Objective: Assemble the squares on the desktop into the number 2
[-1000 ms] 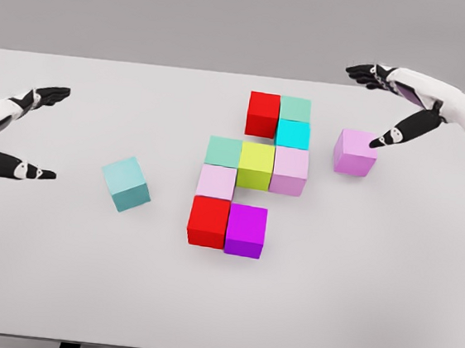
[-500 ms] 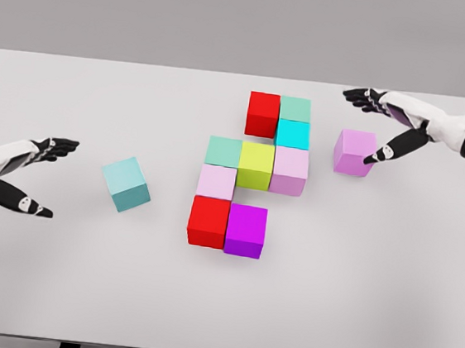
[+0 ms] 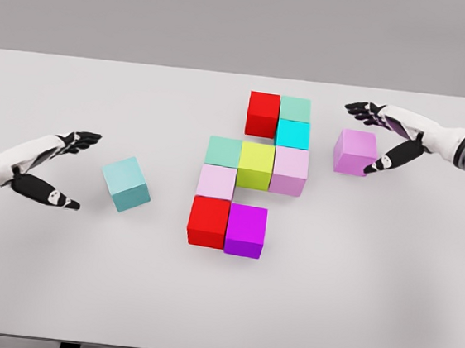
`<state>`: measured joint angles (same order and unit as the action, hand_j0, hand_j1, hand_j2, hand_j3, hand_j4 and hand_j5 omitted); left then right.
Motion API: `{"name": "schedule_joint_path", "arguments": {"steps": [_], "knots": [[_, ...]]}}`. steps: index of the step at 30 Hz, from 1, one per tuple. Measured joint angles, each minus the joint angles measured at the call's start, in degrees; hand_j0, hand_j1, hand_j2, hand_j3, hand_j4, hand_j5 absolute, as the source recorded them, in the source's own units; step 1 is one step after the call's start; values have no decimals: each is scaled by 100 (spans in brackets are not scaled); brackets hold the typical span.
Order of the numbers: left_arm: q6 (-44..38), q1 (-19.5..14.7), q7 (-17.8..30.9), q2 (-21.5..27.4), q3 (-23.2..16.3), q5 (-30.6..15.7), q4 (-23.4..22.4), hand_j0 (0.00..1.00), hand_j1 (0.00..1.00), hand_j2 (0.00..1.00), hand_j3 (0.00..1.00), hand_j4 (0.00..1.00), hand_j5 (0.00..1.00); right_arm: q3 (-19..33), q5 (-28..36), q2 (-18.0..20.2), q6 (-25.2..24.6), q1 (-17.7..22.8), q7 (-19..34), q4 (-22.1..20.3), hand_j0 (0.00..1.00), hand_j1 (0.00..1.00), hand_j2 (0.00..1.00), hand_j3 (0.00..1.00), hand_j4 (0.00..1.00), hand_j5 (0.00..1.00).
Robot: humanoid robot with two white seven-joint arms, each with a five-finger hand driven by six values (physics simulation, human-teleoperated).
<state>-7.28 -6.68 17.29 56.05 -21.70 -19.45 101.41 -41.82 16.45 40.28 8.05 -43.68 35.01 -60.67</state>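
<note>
Head view: white tabletop with a partly built figure of coloured cubes at its middle.
Built so far: red cube and sea-green cube on top; cyan cube beneath; a middle row of green cube, yellow-green cube and pale pink cube; then a pale pink cube, a lower red cube and a magenta cube.
Progress: most of the 2 appears laid; the bottom row looks one cube short, and the top may want another.
Loose pieces: teal cube sits apart to the left, turned askew; violet-pink cube sits apart to the right.
Left hand: spread wide, thumb and fingers apart, holding nothing, near the teal cube without touching.
Right hand: splayed around the violet-pink cube's right side, thumb tip at its edge, no grip closed.
</note>
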Motion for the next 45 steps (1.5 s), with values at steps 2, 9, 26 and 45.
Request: {"name": "schedule_joint_path", "arguments": {"steps": [2,9,26,45], "knots": [[5,-9,-3,-81,4,80,0,100,100,100,100,100,100,-36,-8,-22,20,0,0,36,100,100,100,100,100,100],[41,-9,4,-269,7,157,2,100,100,100,100,100,100,-73,-122,-123,110,0,0,295,100,100,100,100,100,100],[-16,0,3,-571,-9,219,0,100,100,100,100,100,100,-69,-210,-271,243,-18,1,638,51,51,51,51,51,51],[-310,-79,-4,-1196,-4,664,-1,100,100,100,100,100,100,-59,559,1589,949,1134,6,-2513,49,49,49,49,49,49]]}}
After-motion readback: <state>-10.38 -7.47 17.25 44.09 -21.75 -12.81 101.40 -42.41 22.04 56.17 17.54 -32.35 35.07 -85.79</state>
